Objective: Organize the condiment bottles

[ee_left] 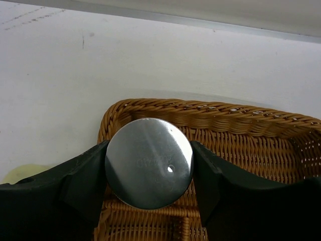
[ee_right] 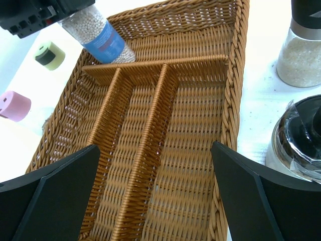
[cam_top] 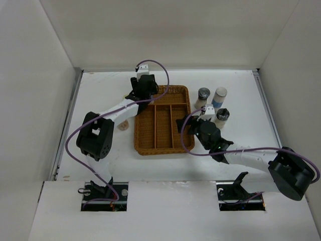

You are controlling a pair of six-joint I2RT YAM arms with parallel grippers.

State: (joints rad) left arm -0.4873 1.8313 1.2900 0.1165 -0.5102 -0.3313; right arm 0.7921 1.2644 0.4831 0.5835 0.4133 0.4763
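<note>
From above, the left gripper is over the far left corner of the wicker tray, which stands in the middle of the table. The right gripper hangs just beside the right edge of the tray. Past that edge stand a dark-capped jar, a pale-capped jar and a black-capped jar, all near each other.

In the left wrist view, two black fingers press on both sides of the grey-capped jar. The gripper is about half closed and grips this jar firmly. Under it is the curved corner rim of the tray.

In the right wrist view, the right jaws are spread wide, with only the long compartments of the tray between them. They hold nothing and touch nothing. At the far end the gripped jar leans over the cross compartment, and it shows white beads and a blue label. I cannot tell if its bottom touches the wicker. Beyond the left edge of the tray, a yellow-capped jar and a pink-capped jar lie on the table.
</note>
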